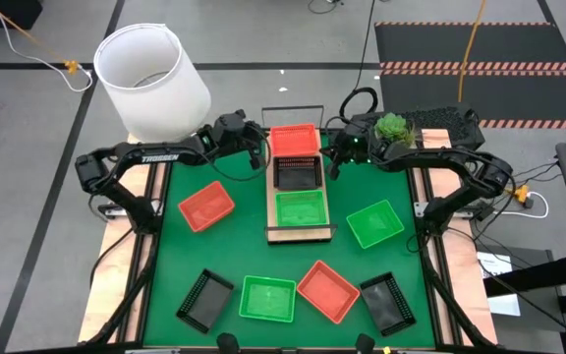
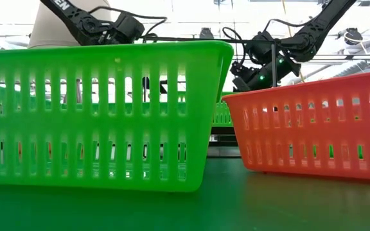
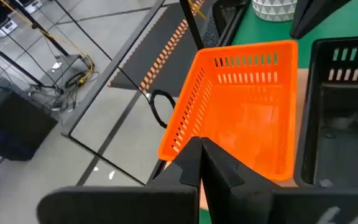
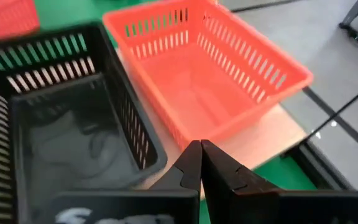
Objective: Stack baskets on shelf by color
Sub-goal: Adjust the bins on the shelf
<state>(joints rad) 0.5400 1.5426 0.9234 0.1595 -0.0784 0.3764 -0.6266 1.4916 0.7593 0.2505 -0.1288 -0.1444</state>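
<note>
Along the shelf point(image 1: 300, 232), running lengthwise away from the arms' base, both pincers hover pressed together.

The baskets are moulded plastic with slatted sides: the orange-red basket point(image 3: 241, 106) on the shelf looks smooth with a soft sheen, the black basket point(image 4: 67, 130) beside it is glossy enough to show pale reflections on its floor, and the near green basket point(image 2: 101, 115) is slightly translucent. The shelf point(image 1: 274, 234) is pale, matt wood with thin black metal wire at its end. A flat, matt green mat point(image 1: 244, 256) covers the surface. Both pincers, left point(image 3: 201, 163) and right point(image 4: 201, 163), are dull black plastic.
</note>
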